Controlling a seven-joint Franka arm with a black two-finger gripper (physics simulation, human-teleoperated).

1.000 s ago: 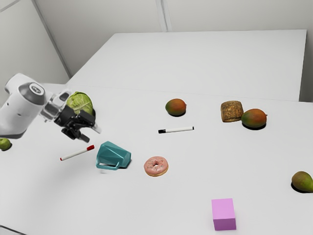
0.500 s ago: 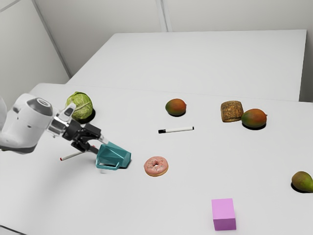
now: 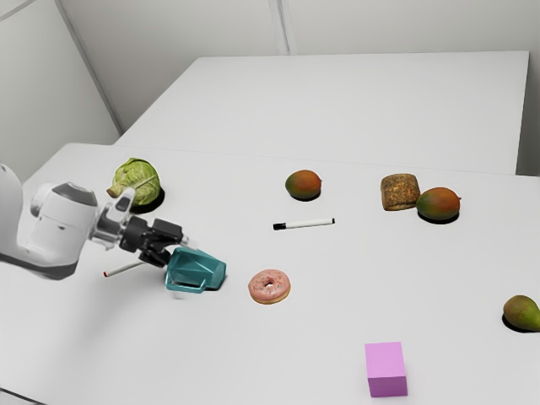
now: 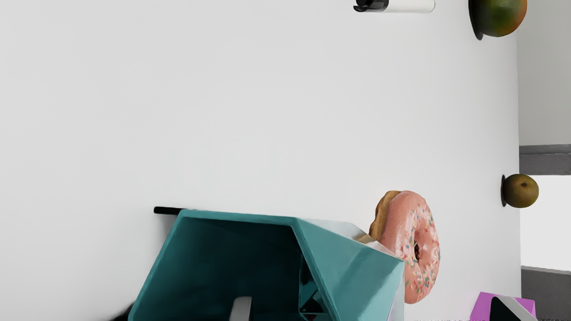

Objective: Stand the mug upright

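The white counter point(image 3: 253, 354) holds all the things; the robot arm point(image 3: 63, 226) leans in over it from the exterior view's left; the green cabbage point(image 3: 137, 183) sits near the counter's back left corner, as the exterior view has it.

The blue-green mug point(image 3: 197, 269) comes next; it lies on its side, well in from the back edge and toward the left end; its mouth faces the arm, its bottom points away, and its handle point(image 3: 187, 290) is on the side away from the back edge. The jaws are apart; one fingertip point(image 4: 241, 308) is at the open mouth, and the other is out past the mug's side, so the wall looks to be between them, not pinched.

The mug is the one cup here; I see no food or drink in the part of its inside that shows. It looks hard and stiff, likely light; the flat, shiny sides could slip. The wall by the rim seems a good place to hold; a firm pinch there, then a slow tip to bring the mouth up, should do it; a loose hold might let it roll onto its handle.

The pink donut point(image 3: 270, 287) is near the mug's bottom; the red-capped pen point(image 3: 125, 269) is by the jaws.
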